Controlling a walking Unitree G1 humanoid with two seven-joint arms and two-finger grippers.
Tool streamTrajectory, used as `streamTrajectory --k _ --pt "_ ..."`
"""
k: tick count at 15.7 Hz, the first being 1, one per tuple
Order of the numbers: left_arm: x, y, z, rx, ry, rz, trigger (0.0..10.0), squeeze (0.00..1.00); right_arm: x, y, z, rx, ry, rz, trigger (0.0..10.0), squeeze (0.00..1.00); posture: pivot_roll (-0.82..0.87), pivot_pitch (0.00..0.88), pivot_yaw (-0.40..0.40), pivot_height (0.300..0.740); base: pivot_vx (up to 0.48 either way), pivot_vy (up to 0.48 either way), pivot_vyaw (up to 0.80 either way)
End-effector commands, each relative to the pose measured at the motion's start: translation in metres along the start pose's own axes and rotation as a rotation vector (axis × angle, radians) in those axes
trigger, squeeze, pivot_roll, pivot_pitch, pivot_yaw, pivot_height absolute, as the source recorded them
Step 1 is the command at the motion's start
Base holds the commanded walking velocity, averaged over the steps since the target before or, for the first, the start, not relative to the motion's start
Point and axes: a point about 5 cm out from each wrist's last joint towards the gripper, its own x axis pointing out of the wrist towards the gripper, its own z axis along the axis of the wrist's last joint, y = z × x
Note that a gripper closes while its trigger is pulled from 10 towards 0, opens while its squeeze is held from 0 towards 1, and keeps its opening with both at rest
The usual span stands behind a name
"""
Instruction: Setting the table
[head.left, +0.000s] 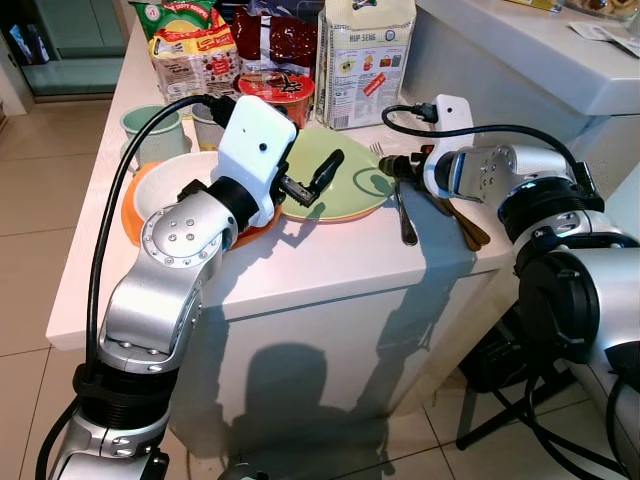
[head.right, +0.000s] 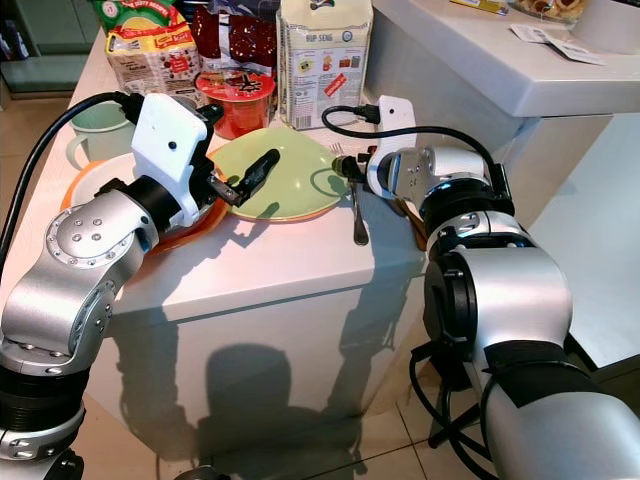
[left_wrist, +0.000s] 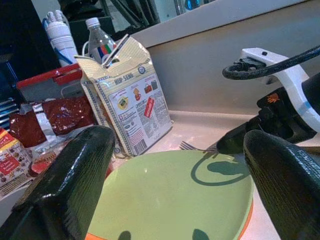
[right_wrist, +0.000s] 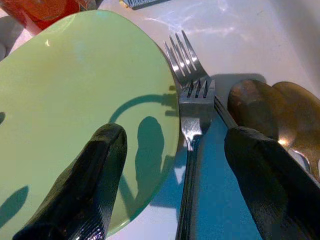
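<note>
Left eye view
Counter (head.left: 330, 265): white, with a green plate (head.left: 345, 190) near its front edge.
Left gripper (head.left: 312, 182): over the plate's left part, fingers apart, holding nothing.
Right gripper (head.left: 392, 168): at the plate's right rim, just above the forks (head.left: 403, 215); fingers too hidden here to judge.
Spoons (head.left: 462, 222): brown, right of the forks, partly under the right wrist.
Orange plate (head.left: 135, 205): left of the green one, under a white bowl (head.left: 170, 185).
Behind: mint mug (head.left: 150, 132), red cup (head.left: 277, 92), white bag (head.left: 362, 60).

Right eye view
Same layout; forks (head.right: 357, 215) lie just beside the green plate's (head.right: 285, 180) right rim.

Left wrist view
Fingers (left_wrist: 70, 182): wide, empty, low over the green plate (left_wrist: 175, 200).
Beyond: white bag (left_wrist: 127, 100), fork tines (left_wrist: 192, 146), the right gripper's tip (left_wrist: 235, 140).

Right wrist view
Fingers (right_wrist: 80, 190): wide apart, gripping nothing; one over the plate's (right_wrist: 65, 85) edge, the other above the spoons (right_wrist: 265, 110).
Forks (right_wrist: 192, 115): two, one lying on the other, between the fingers, tines touching the plate's rim.
</note>
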Motion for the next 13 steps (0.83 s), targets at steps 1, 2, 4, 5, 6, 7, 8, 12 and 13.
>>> streamTrajectory --k 1,2,4,5,6,7,8,12,13 --pt "0.001 -0.002 0.005 0.009 -0.012 -0.021 10.0 0.0 0.002 -0.001 -0.007 0.014 0.027 -0.01 10.0 0.0 0.0 0.001 -0.065 0.74 0.0 0.0 0.0" --pt "0.0 -0.002 0.005 0.011 -0.01 -0.019 10.0 0.0 0.003 -0.002 -0.01 0.032 0.026 -0.014 10.0 0.0 0.0 0.01 -0.069 0.74 0.0 0.0 0.0" --pt "-0.001 -0.002 0.005 0.015 -0.006 -0.017 10.0 0.0 0.005 0.0 -0.013 0.082 0.015 -0.005 10.0 0.0 0.01 0.013 -0.07 0.74 0.0 0.0 0.0" --pt "-0.001 -0.002 0.005 0.017 -0.005 -0.017 10.0 0.0 0.006 0.001 -0.014 0.084 0.014 -0.004 10.0 0.0 0.01 0.018 -0.072 0.74 0.0 0.0 0.0" --pt "-0.002 -0.002 0.005 0.018 -0.005 -0.017 10.0 0.0 0.008 0.002 -0.016 0.107 0.007 0.005 10.0 0.0 0.02 0.024 -0.072 0.74 0.0 0.0 0.0" --pt "-0.003 -0.002 0.006 0.02 -0.006 -0.013 10.0 0.0 0.01 0.004 -0.018 0.135 -0.009 0.014 10.0 0.0 0.03 0.03 -0.071 0.74 0.0 0.0 0.0" --pt "-0.003 -0.002 0.007 0.019 -0.008 -0.008 10.0 0.0 0.011 0.005 -0.02 0.141 -0.017 0.015 10.0 0.0 0.03 0.034 -0.068 0.74 0.0 0.0 0.0" --pt "-0.006 -0.001 0.01 0.009 -0.016 0.017 10.0 0.0 0.018 0.007 -0.034 0.178 -0.032 -0.004 10.0 0.0 0.07 0.059 -0.054 0.74 0.0 0.0 0.0" --pt "-0.007 0.0 0.012 0.004 -0.027 0.027 10.0 0.0 0.02 0.009 -0.036 0.182 -0.044 -0.001 10.0 0.0 0.08 0.066 -0.046 0.74 0.0 0.0 0.0"
